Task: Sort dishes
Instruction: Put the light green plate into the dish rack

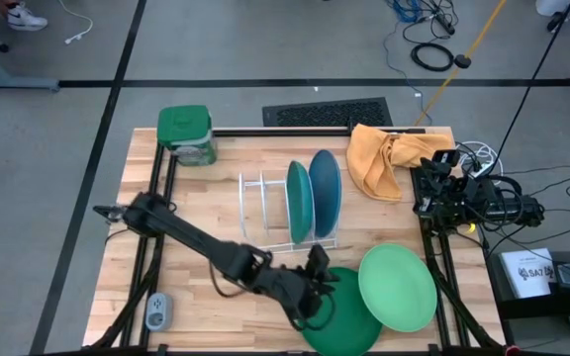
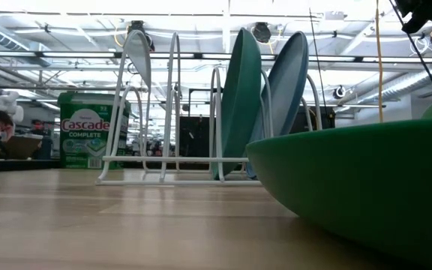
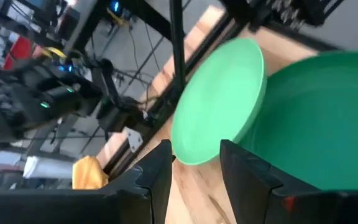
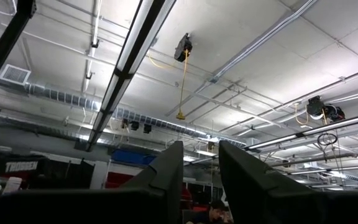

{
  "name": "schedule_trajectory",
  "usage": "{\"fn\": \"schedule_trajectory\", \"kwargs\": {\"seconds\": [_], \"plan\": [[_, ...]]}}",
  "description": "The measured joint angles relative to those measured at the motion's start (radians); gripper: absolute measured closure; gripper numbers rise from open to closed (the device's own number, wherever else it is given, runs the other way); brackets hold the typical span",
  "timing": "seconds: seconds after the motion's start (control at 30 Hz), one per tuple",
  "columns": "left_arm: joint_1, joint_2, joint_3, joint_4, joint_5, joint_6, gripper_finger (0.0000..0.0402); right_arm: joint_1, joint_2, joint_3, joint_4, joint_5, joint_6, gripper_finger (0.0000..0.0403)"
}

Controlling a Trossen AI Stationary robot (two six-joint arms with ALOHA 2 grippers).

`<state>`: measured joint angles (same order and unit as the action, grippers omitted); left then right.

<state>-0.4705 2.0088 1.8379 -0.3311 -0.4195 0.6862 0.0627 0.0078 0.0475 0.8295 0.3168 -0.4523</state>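
The left gripper (image 3: 194, 165) was open, empty. The light green plate (image 3: 219, 102) lay just beyond its jaws, the dark green plate (image 3: 319, 118) beside them.

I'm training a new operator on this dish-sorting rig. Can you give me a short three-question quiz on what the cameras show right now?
1. How many plates stand in the white wire rack?
2. True or false: the left gripper is open, beside the dark green plate.
3. Which plate lies flat, overlapping the dark green one? A) blue plate B) light green plate C) teal plate

Key: 1. Two, the teal and the blue. 2. True; the right gripper is parked, pointing at the ceiling. 3. B.
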Motion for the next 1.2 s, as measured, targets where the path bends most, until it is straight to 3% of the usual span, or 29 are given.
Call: {"fn": "schedule_trajectory", "kwargs": {"seconds": [0.3,0.57,0.73,0.93,1.2], "plan": [[0.004,0.205,0.202,-0.014,-0.03,-0.002,0.0265,0.0,0.0,0.0,0.001,0.0,0.005,0.0305],[0.054,0.364,0.426,-0.224,0.087,-0.004,0.0265,0.0,0.0,0.0,0.001,0.0,0.003,0.0305],[0.097,0.382,0.44,-0.246,0.247,-0.052,0.0265,0.0,0.0,0.0,0.001,0.0,0.005,0.0305],[0.12,0.405,0.443,-0.243,0.336,-0.046,0.0265,0.0,0.0,0.0,0.001,0.0,0.003,0.0305],[0.122,0.457,0.441,-0.202,0.334,0.028,0.0265,0.0,0.0,0.0,0.007,0.001,-0.005,0.0305]]}}
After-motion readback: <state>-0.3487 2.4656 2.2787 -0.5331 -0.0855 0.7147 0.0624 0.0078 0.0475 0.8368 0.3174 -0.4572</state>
